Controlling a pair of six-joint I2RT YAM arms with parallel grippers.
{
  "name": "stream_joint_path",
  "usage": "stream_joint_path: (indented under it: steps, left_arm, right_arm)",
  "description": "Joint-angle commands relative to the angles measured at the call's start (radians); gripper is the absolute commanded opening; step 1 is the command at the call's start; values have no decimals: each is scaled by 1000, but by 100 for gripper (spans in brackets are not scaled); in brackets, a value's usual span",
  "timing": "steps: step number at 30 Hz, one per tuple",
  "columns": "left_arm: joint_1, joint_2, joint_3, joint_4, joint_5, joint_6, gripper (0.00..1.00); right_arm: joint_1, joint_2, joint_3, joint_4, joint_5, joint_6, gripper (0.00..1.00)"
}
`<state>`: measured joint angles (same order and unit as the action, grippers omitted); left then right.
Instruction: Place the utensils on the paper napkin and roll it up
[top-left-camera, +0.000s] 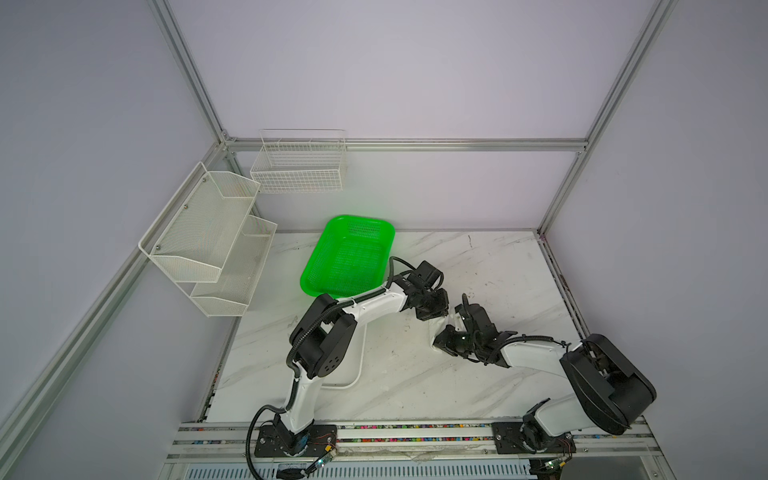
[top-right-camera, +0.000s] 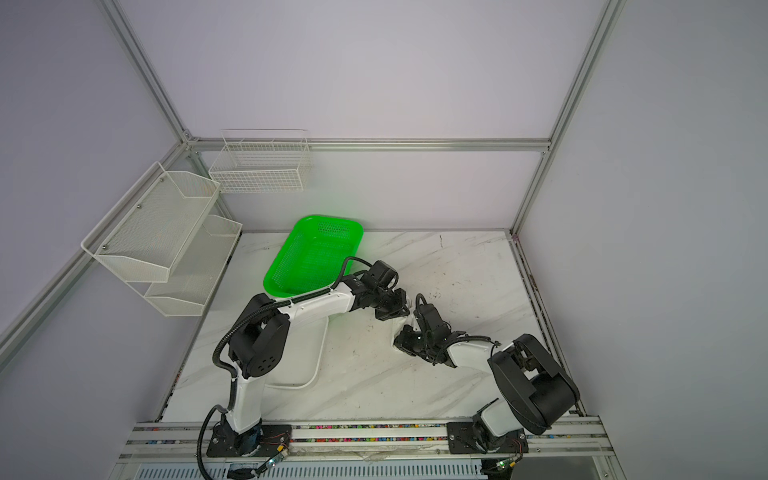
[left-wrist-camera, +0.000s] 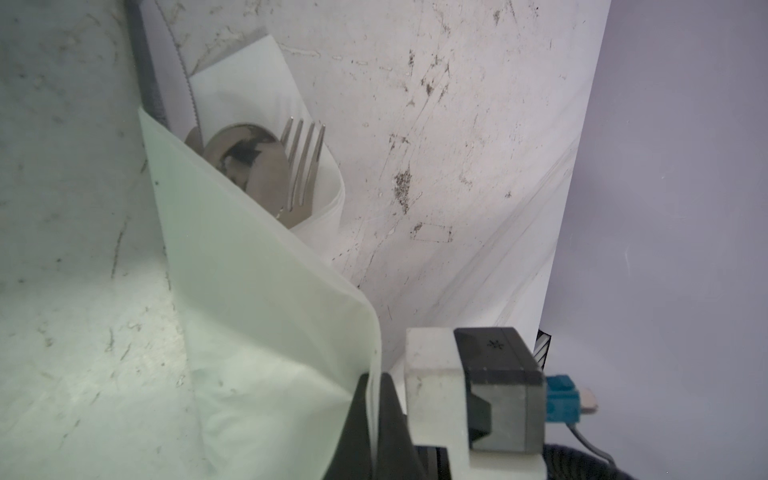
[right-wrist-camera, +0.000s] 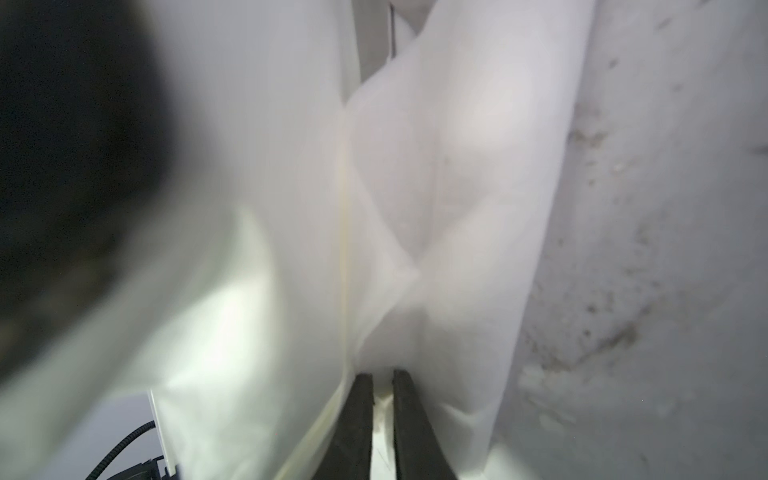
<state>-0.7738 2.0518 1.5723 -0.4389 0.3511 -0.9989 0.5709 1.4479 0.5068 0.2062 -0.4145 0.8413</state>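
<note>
The paper napkin (left-wrist-camera: 257, 311) is folded over the utensils. From its open end stick out the spoon bowl (left-wrist-camera: 253, 162), the fork tines (left-wrist-camera: 305, 166) and the knife's serrated blade (left-wrist-camera: 176, 79). My left gripper (left-wrist-camera: 374, 382) is shut on a raised edge of the sheet. My right gripper (right-wrist-camera: 382, 374) pinches a bunched fold of the paper napkin (right-wrist-camera: 436, 187), its jaws a narrow gap apart. In both top views the left gripper (top-left-camera: 432, 311) and right gripper (top-left-camera: 442, 338) meet at mid-table. They hide all but a sliver of the napkin (top-right-camera: 409, 318).
A green plastic basket (top-left-camera: 349, 253) sits behind the left arm. A white tray's rim (top-left-camera: 357, 365) shows under that arm. White mesh shelves (top-left-camera: 208, 237) and a wire basket (top-left-camera: 299, 166) hang on the left and back walls. The marble tabletop (top-left-camera: 478, 266) is scuffed.
</note>
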Motion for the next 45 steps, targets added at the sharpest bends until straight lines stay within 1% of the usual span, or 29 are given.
stream_joint_path:
  steps: [1, 6, 18, 26, 31, 34, 38, 43, 44, 45]
  left_arm:
    - [-2, -10, 39, 52, -6, -15, 0]
    - [-1, -11, 34, 52, -13, -18, 0]
    - [-20, 8, 55, 55, -11, -45, 0]
    - [-61, 41, 58, 117, -7, -117, 0]
    - [-64, 54, 55, 134, -14, -127, 0]
    - [-64, 51, 43, 138, -34, -121, 0]
    - [-64, 54, 40, 132, -46, -112, 0]
    - [-64, 64, 43, 137, -41, -110, 0]
    - [-64, 66, 45, 139, -38, -112, 0]
    - [-64, 67, 46, 139, -34, -110, 0]
  right_arm:
    - [-15, -63, -23, -34, 32, 7, 16]
    - [-25, -69, -39, -37, 25, 1, 16]
    - [-26, 8, -48, -28, 37, -38, 13]
    - [-26, -6, -63, -28, 45, -36, 13]
    - [-28, -44, -64, -35, 37, -27, 15]
    - [-27, -97, -64, -58, 43, -3, 18]
    - [-28, -178, -63, -130, 84, 12, 24]
    - [-28, -264, -85, -177, 116, 40, 31]
    - [-28, -282, -93, -171, 111, 39, 35]
    - [-27, -300, -101, -156, 104, 43, 41]
